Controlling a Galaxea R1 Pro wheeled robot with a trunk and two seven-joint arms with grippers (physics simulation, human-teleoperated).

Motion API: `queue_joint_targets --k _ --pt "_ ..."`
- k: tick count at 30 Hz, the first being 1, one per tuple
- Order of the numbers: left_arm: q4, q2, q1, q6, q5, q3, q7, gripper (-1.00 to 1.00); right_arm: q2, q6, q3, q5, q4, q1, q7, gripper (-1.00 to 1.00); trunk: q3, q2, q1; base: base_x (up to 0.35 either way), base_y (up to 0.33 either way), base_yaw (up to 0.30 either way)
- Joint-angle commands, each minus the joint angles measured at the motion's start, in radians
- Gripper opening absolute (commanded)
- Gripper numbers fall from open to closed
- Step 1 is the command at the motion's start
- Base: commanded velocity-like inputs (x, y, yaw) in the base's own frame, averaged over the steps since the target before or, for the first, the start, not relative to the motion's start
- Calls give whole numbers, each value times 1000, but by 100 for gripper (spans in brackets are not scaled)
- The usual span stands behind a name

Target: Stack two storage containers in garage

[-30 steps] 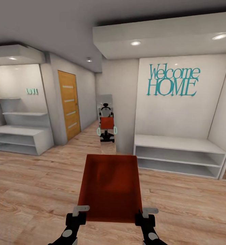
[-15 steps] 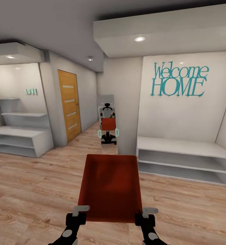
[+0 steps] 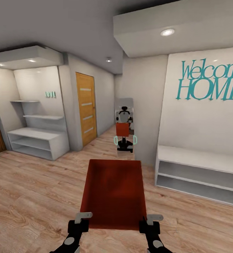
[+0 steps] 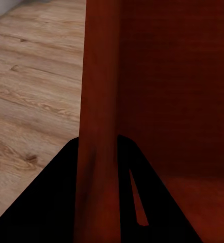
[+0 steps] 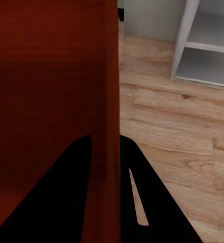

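One orange-red storage container (image 3: 113, 189) hangs in front of me, open side up, carried lengthwise between both arms. At its near left corner my left gripper (image 3: 82, 219) is shut on the side wall, and my right gripper (image 3: 150, 221) is shut on the near right corner. The left wrist view has the container's wall (image 4: 99, 101) running between the black fingers (image 4: 51, 202) of the left gripper (image 4: 99, 147). The right wrist view has the other wall (image 5: 104, 76) pinched by the right gripper (image 5: 104, 139). The garage is out of view.
I am on light wood planks (image 3: 32, 186) in an entry area. A corridor ahead ends at a mirror (image 3: 124, 130) reflecting me. A wooden door (image 3: 86, 107) and white shelves (image 3: 39, 138) stand left; a low white shelf bench (image 3: 200, 172) stands right under "Welcome HOME" letters (image 3: 211, 82).
The whole picture has slid to the right, so the camera has turned left and moved a little forward. The container sits the same way in both grippers.
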Motion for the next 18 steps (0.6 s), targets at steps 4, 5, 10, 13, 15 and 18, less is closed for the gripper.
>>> queue_joint_targets --k 4,5,10,13,15,18 --pt "3 2 -1 -2 5 0 11 -100 0 -14 -20 18 -59 -1 13 -100 -2 -1 1 322 0 177" --pt "3 2 -1 -2 5 0 11 -100 0 -14 -20 18 -59 -1 13 -100 -2 -1 1 322 0 70" --pt "3 2 -1 -2 5 0 11 -100 0 -14 -20 18 -59 -1 13 -100 -2 -1 1 323 0 22" --pt "3 2 -1 -2 5 0 11 -100 0 -14 -20 18 -59 -1 13 -100 -2 -1 1 322 0 3" --pt "3 2 -1 -2 5 0 11 -100 0 -14 -20 18 -59 -1 13 -100 -2 -1 1 322 0 1" --pt "3 2 -1 -2 5 0 11 -100 0 -13 -20 18 -59 -1 13 -100 -2 -1 1 323 0 0"
